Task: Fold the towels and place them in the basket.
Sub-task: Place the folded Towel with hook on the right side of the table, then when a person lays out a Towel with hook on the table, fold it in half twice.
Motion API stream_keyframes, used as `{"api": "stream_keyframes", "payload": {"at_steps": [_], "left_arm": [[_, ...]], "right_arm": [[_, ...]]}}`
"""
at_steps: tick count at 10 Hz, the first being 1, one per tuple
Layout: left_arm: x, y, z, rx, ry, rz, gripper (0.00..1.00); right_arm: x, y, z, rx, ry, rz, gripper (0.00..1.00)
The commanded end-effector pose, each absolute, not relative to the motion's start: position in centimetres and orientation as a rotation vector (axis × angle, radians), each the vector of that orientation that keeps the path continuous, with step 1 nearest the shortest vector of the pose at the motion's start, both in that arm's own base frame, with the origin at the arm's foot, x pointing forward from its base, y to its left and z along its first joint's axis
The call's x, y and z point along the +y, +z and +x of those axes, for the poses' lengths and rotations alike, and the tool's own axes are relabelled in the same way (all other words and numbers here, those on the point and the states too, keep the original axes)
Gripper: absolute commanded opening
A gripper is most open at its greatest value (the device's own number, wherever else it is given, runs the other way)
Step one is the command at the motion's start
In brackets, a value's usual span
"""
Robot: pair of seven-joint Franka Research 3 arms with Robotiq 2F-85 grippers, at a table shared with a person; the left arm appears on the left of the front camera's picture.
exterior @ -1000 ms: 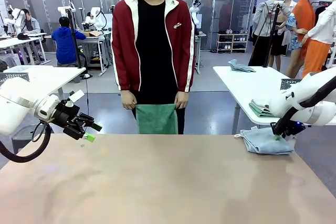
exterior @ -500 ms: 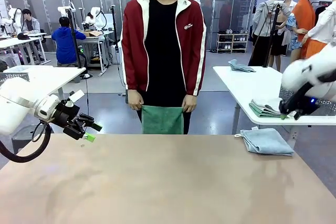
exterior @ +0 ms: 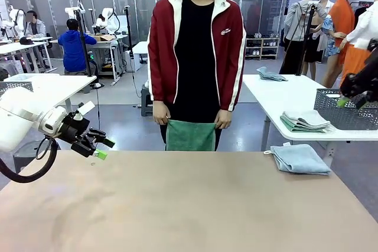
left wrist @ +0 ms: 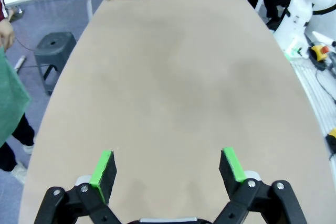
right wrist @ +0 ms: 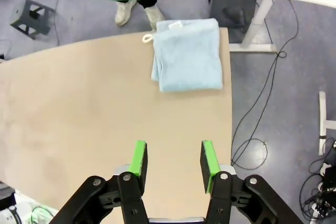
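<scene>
We see a big tan desk (exterior: 189, 205) in front of us. Our left gripper (exterior: 105, 149) hangs in the air over the left edge of the desk. Its fingers (left wrist: 104, 169) are wide apart and hold nothing. Under them the left wrist view shows bare desk top.

Our right gripper (exterior: 349, 96) is up high at the right side. In the front view it sits by the top rim of the dark basket (exterior: 345, 115). Its fingers (right wrist: 139, 158) are apart too, with nothing between them. The right wrist view looks down from high up.

A light blue towel (exterior: 301, 159) lies folded on the desk, near the far right corner. It has a small loop on one corner.

The basket stands on a white desk (exterior: 277, 94) off to the right. Just beside the basket, on the same white desk, lies a small pile of folded towels (exterior: 304, 121). One more towel (exterior: 270, 75) lies farther back on it.

A person in a red jacket stands at the far side of our desk. The person holds a green towel (exterior: 190, 136) by its top corners, one hand (exterior: 161, 121) at each corner. The green towel hangs down flat in front of the person's legs, just behind the far edge of the desk.
</scene>
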State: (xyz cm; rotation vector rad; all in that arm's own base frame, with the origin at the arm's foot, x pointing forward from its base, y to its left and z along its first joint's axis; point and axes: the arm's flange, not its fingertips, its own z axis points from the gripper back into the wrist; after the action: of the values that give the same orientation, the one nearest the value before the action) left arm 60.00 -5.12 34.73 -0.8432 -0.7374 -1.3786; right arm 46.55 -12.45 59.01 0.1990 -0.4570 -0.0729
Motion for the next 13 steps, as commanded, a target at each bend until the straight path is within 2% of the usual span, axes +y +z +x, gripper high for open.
{"api": "stream_keyframes", "payload": {"at_steps": [1,3,4,13], "left_arm": [[-5.1,34.7,60.0,-0.735,-1.384,-0.845,1.00],[-5.1,34.7,60.0,-0.735,-1.384,-0.845,1.00],[-5.1,34.7,60.0,-0.735,-1.384,-0.845,1.00],[-5.1,34.7,60.0,-0.735,-1.384,-0.845,1.00]], "right_arm": [[-12.1,60.0,43.4,-0.447,-0.072,0.154,0.53],[-11.9,60.5,41.4,-0.428,-0.024,0.159,0.53],[-12.6,61.0,42.8,-0.452,-0.049,0.168,0.53],[-12.6,61.0,42.8,-0.452,-0.049,0.168,0.53]]}}
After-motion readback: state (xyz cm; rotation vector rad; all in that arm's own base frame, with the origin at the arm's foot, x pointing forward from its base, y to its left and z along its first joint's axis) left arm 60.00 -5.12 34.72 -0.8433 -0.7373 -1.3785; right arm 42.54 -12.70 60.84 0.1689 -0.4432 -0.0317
